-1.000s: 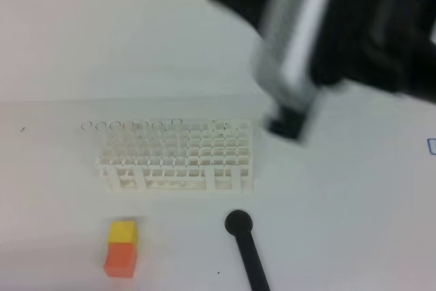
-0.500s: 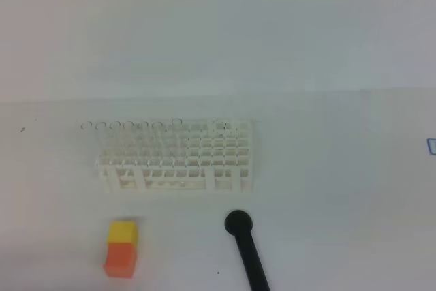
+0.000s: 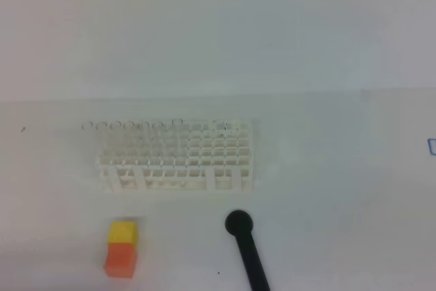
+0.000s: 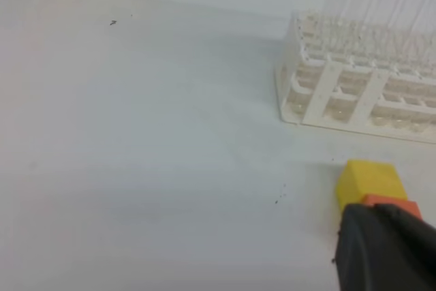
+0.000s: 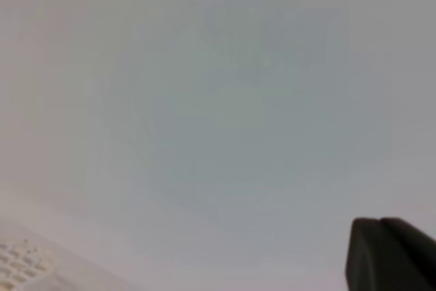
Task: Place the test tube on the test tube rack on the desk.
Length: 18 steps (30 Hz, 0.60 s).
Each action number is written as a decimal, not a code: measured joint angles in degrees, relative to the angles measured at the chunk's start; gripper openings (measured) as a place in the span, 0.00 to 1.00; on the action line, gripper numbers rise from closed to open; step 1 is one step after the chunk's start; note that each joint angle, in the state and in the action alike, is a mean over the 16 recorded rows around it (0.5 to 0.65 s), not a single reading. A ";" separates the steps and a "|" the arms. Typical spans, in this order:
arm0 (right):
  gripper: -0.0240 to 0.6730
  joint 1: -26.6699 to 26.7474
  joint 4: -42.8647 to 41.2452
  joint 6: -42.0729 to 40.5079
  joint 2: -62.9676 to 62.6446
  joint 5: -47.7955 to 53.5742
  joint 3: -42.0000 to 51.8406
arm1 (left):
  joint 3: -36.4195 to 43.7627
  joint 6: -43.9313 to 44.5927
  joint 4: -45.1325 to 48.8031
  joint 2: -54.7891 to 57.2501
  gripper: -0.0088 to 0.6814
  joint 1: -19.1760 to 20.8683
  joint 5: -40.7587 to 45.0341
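I see tubes standing along the near row of the test tube rack (image 3: 178, 157), held upright by its grid; both my grippers are closed, empty.

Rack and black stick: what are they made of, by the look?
Rack: probably white moulded plastic, matte, judging by its thin, even grid walls. Stick: black, dull, round head; plastic or rubber, can't tell which.
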 joint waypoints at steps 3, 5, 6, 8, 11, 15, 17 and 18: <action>0.03 -0.25 2.00 -0.34 -0.47 -1.71 2.00 | 0.00 0.00 0.00 0.00 0.01 0.00 0.00; 0.03 -0.52 2.79 -0.37 -0.73 -3.00 3.41 | 0.00 -0.01 0.00 0.00 0.01 0.00 0.00; 0.03 -0.71 3.03 -0.08 -0.86 -3.65 4.15 | 0.00 -0.02 0.00 0.00 0.01 -0.01 0.00; 0.03 -1.26 2.87 1.44 -1.12 -4.89 5.72 | 0.00 -0.03 0.00 0.00 0.01 -0.01 0.00; 0.03 -2.48 0.85 6.39 -1.51 -6.17 8.14 | 0.00 -0.05 0.00 0.00 0.01 -0.01 0.00; 0.03 -4.49 -4.09 16.48 -1.94 -5.57 10.96 | -0.12 -0.07 0.00 0.07 0.01 0.00 0.05; 0.03 -5.47 -7.01 22.18 -2.06 -3.84 11.94 | -0.12 -0.08 0.00 0.07 0.01 0.00 0.05; 0.03 -5.93 -8.53 25.12 -2.09 -2.76 12.37 | -0.12 -0.09 0.00 0.07 0.01 0.00 0.05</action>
